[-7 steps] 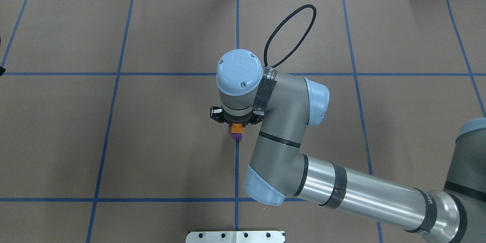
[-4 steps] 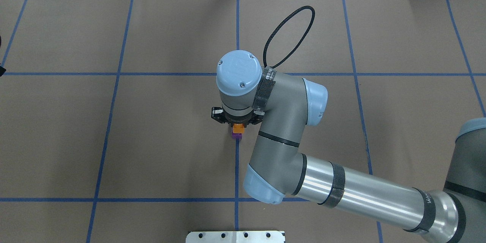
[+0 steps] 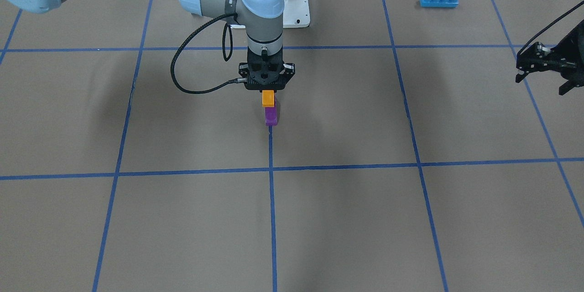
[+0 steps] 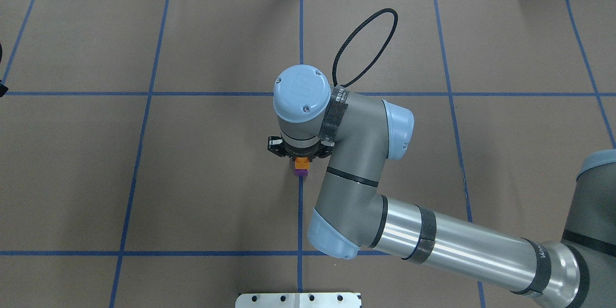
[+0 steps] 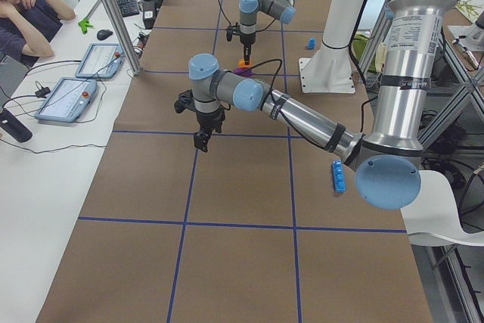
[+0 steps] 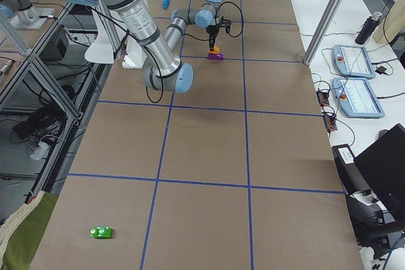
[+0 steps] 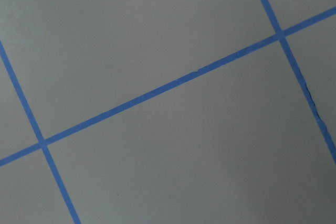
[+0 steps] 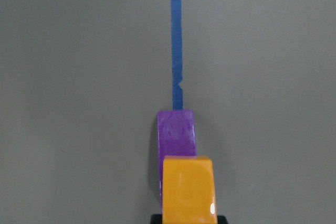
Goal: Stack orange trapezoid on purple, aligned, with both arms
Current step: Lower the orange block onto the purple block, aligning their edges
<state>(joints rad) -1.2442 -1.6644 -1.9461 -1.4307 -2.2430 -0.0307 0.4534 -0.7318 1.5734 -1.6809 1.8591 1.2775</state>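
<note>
My right gripper (image 3: 268,92) is shut on the orange trapezoid (image 3: 268,98) and holds it straight over the purple block (image 3: 271,116), which sits on the table at the end of a blue tape line. The two blocks look nearly touching; I cannot tell if they meet. In the overhead view the orange trapezoid (image 4: 301,160) peeks out under the wrist, with the purple block (image 4: 301,171) just below it. The right wrist view shows the orange trapezoid (image 8: 188,190) in front of the purple block (image 8: 176,132). My left gripper (image 3: 542,83) hangs open and empty far off to the side.
A long blue four-stud brick (image 3: 439,0) lies near the robot's base on my left side. The white base plate (image 3: 299,9) stands behind the right arm. A small green toy (image 6: 100,233) lies far off at the right end of the table. Operators' tablets sit beyond the table's edge.
My right wrist has hardly moved with the orange trapezoid, and about as much of the purple block shows under it as before. The left arm stays out of the overhead view.
</note>
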